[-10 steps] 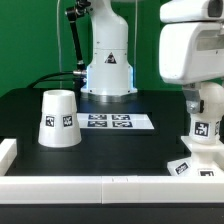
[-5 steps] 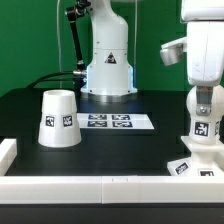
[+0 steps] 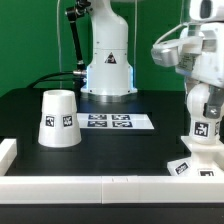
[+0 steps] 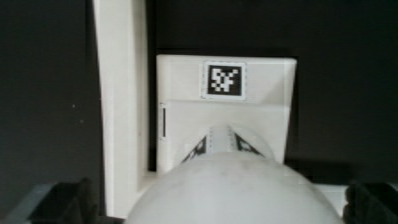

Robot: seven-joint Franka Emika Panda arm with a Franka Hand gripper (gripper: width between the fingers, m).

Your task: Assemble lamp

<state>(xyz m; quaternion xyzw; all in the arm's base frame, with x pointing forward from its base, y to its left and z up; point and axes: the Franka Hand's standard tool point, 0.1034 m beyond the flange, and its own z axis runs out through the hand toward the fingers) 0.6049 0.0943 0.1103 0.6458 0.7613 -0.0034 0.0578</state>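
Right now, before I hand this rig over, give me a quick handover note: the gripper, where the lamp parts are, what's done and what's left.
Gripper: looks open and sits above the bulb. The fingers are spread wide of the bulb and hold nothing.
Bulb: stands upright on the base, at the exterior view's right. I cannot tell whether it is fully seated.
Shade: stands alone on the table, at the exterior view's left, beside the marker board.
Done: the bulb is on the base.
Left: check that the bulb is seated, then probably fetch the shade and set it over the bulb.
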